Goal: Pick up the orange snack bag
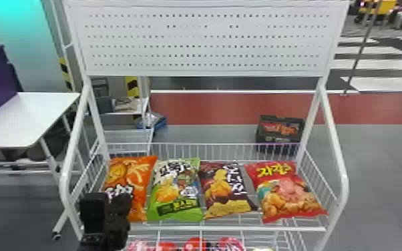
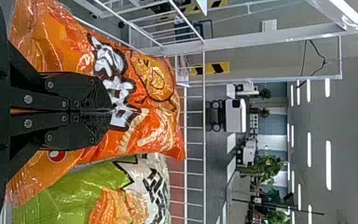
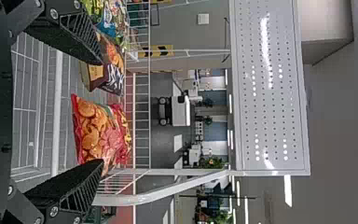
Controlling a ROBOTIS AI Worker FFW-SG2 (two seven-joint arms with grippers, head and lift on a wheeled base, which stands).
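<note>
The orange snack bag (image 1: 135,175) lies at the left end of the white wire basket. My left gripper (image 1: 121,199) is over its near left part. In the left wrist view the gripper (image 2: 111,111) has its fingers pressed together against the middle of the orange bag (image 2: 154,123), shut on its wrapping; the pinched part is hidden behind the fingertips. My right gripper (image 3: 100,111) stands open with nothing held, out in front of the basket's right part, where a red snack bag (image 3: 98,130) lies beyond its fingers.
Right of the orange bag lie a green bag (image 1: 177,190), a brown bag (image 1: 225,188) and the red bag (image 1: 287,190). The basket's front rail (image 1: 230,229) runs before them; a perforated panel (image 1: 203,43) rises behind. White side posts flank the basket.
</note>
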